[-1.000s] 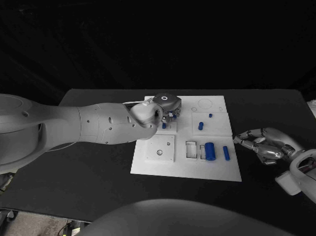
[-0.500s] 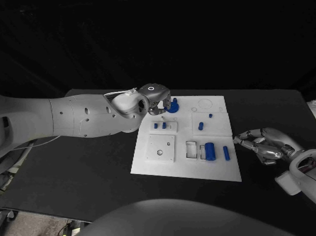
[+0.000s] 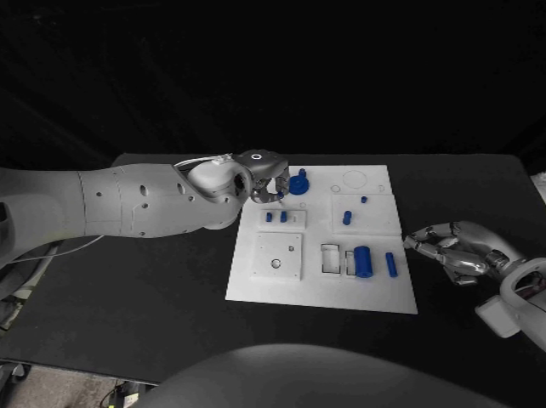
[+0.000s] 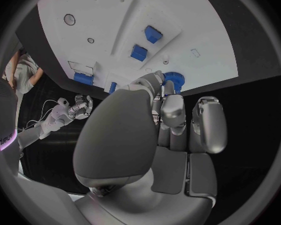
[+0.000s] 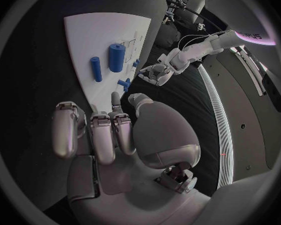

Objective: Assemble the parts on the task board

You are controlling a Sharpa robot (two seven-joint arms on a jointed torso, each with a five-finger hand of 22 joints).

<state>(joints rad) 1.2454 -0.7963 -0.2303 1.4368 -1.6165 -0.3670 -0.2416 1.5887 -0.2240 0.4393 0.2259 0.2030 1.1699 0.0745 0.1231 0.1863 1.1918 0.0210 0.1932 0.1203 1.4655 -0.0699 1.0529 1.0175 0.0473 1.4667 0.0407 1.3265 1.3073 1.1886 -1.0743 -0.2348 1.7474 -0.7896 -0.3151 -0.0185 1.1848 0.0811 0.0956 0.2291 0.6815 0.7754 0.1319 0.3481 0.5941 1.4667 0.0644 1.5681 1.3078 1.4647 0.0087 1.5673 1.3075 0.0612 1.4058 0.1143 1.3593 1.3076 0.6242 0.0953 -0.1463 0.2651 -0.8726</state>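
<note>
Head view: the black worktop (image 3: 139, 289) runs from the near edge back to a dark, unlit room; nearest on it lies the white task board (image 3: 255, 285), its close rows carrying a fat blue cylinder (image 3: 362, 261) and a thin blue peg (image 3: 391, 263) just beside it; to the board's right, held well above the worktop and apart from the board, the right robot hand (image 3: 455, 252) has its fingers curled in on nothing; farther back sit two small blue blocks (image 3: 277, 217) and another short blue peg (image 3: 347, 218); at the board's far left corner the left robot hand (image 3: 270, 180) pinches a round blue part (image 3: 298, 184), held over that far edge; left wrist view shows that blue part (image 4: 173, 81) at the fingertips (image 4: 154, 80); beyond the worktop only blackness.
</note>
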